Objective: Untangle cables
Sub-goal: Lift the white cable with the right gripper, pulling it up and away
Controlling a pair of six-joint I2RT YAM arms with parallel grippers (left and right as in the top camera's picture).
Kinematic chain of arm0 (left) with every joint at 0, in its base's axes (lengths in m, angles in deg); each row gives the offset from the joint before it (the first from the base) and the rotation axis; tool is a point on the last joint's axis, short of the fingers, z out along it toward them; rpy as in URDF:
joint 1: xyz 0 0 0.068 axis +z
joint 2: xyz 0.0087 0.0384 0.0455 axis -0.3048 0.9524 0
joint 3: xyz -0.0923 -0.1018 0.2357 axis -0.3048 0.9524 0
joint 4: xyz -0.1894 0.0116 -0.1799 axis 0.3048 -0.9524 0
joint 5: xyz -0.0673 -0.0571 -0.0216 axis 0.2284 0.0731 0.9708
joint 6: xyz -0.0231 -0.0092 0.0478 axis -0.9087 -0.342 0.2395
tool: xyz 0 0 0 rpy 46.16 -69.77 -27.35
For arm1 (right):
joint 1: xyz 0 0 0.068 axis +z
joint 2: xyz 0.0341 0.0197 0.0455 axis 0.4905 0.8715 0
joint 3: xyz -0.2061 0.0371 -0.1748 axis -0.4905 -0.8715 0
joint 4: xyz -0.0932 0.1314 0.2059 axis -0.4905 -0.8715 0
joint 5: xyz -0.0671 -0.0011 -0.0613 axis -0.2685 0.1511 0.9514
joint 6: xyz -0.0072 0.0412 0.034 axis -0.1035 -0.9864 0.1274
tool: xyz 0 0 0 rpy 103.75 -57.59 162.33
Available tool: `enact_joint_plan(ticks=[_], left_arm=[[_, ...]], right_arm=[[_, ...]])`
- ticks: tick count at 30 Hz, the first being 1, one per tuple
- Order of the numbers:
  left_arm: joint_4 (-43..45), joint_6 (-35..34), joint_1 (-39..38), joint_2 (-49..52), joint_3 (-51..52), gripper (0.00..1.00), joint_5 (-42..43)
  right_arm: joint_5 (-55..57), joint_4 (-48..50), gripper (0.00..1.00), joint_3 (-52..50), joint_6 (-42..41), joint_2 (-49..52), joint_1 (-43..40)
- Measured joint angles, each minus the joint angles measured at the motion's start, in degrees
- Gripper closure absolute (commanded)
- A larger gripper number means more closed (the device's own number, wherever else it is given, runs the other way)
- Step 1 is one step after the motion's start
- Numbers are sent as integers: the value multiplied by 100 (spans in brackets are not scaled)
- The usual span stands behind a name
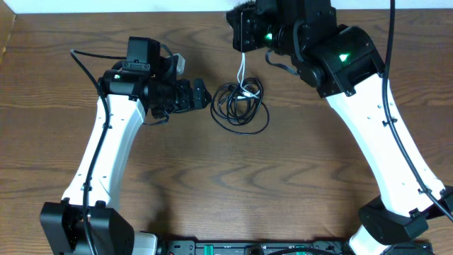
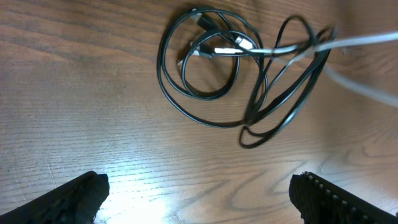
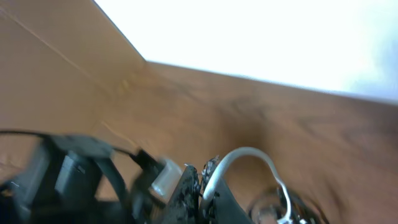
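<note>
A bundle of thin black cables (image 1: 241,106) lies in loose loops on the wooden table; it also shows in the left wrist view (image 2: 211,74). A thin white cable (image 1: 242,74) runs up from the bundle to my right gripper (image 1: 244,39), which is shut on it above the table's far edge. In the right wrist view the white cable (image 3: 249,155) arcs out from between the shut fingers (image 3: 202,186). In the left wrist view the white cable (image 2: 354,42) stretches taut to the right. My left gripper (image 1: 202,94) is open and empty just left of the bundle, its fingertips (image 2: 199,199) wide apart.
The left arm's camera and wrist (image 1: 145,60) sit left of the bundle. The right arm (image 1: 368,106) crosses the right side of the table. The table's far edge (image 1: 141,14) runs behind the grippers. Thick black cords (image 1: 85,64) hang along the arms.
</note>
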Motion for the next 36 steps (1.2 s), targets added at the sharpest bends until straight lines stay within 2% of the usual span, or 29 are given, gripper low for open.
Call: enact_joint_plan(ticks=[7,12,18,36], left_arm=[[0,0,0,0,46,1,0],[0,0,0,0,52,1,0],[0,0,0,0,52,1,0],[-9,0,0,0,52,2,0]], right_arm=[[-101,1231,98,-13,-7,-245,-76],[-28,1749,98,-13,-11,-855,-133],[352,1851,98,28,-11,-1325,-133],[411,1821,99,26,-11,-1023,-120]])
